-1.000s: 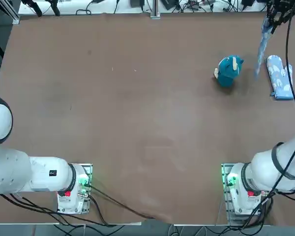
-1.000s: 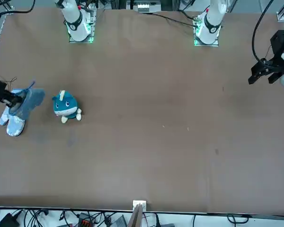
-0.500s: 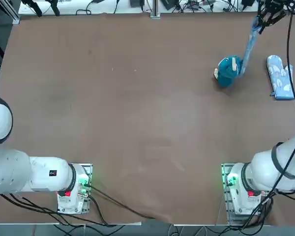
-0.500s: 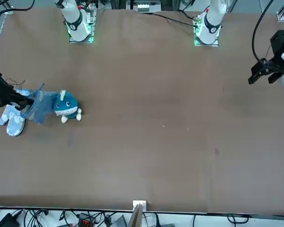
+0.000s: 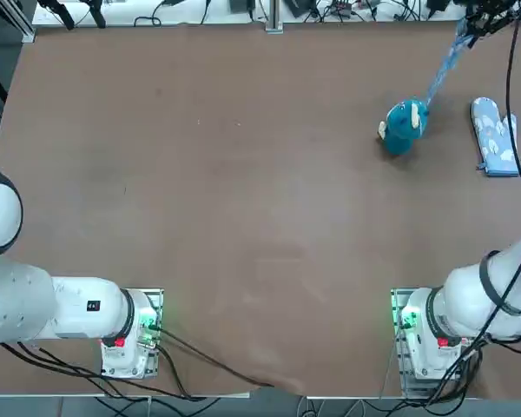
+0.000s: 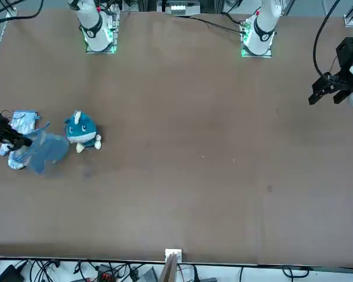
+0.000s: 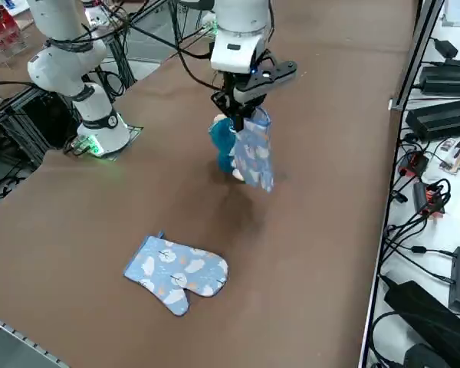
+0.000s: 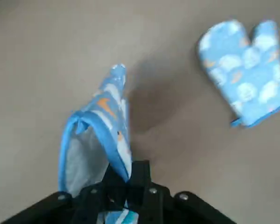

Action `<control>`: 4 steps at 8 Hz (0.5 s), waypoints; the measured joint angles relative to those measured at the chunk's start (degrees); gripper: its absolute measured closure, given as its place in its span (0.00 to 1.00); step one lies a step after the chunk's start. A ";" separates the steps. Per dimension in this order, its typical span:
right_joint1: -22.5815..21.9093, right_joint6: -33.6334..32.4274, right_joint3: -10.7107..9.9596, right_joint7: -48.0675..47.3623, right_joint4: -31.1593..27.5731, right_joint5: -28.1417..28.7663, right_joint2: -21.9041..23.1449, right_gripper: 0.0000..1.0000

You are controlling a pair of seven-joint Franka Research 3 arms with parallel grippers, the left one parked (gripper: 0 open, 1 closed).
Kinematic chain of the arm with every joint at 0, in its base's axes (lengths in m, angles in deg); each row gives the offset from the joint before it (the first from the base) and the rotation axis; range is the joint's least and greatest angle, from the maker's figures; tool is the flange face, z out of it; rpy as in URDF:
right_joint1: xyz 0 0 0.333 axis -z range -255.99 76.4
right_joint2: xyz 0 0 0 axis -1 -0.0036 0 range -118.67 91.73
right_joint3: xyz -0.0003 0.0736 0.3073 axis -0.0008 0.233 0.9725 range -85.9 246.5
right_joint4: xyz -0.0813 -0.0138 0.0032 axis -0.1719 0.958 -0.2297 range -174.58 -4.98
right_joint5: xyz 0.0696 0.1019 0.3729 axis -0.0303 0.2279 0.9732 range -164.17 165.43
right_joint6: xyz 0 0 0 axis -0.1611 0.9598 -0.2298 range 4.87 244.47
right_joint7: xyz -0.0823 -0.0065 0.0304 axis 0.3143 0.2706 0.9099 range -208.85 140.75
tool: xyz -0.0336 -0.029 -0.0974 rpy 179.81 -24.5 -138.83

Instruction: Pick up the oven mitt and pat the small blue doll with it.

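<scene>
Up above the table [image 7: 84,215], the right gripper [image 7: 234,115] has its two fingers pinched together on the cuff of the oven mitt [image 7: 254,157], which hangs loose beneath it. From the right side, the mitt dangles in front of the small blue doll [image 7: 221,139] and hides most of it, so only a teal strip and a bit of cream show past the fabric. The overhead camera shows the mitt [image 5: 440,65] as a slanting blue band running from the gripper [image 5: 471,24] near the far edge down toward the doll [image 5: 404,124], its lower tip just at the doll's top; whether it touches there I cannot tell. The front camera has the mitt [image 6: 44,150] spread out just beside the doll [image 6: 80,132], which stands upright on the brown tabletop. The wrist camera looks down the black fingers [image 8: 141,175] clamped on the blue-bound hem of the mitt [image 8: 102,121], whose opening gapes to one side. A second mitt [image 7: 176,272] of the same pale-blue pattern lies flat on the table, well apart from the doll, thumb pointing away from the robot
</scene>
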 joint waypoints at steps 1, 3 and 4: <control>-0.03 -1.88 0.01 0.57 0.18 -2.20 0.19 0.96; -0.34 -11.15 0.21 0.61 0.34 -3.17 0.93 0.96; -0.51 -13.45 0.43 0.61 0.06 -3.17 1.25 0.96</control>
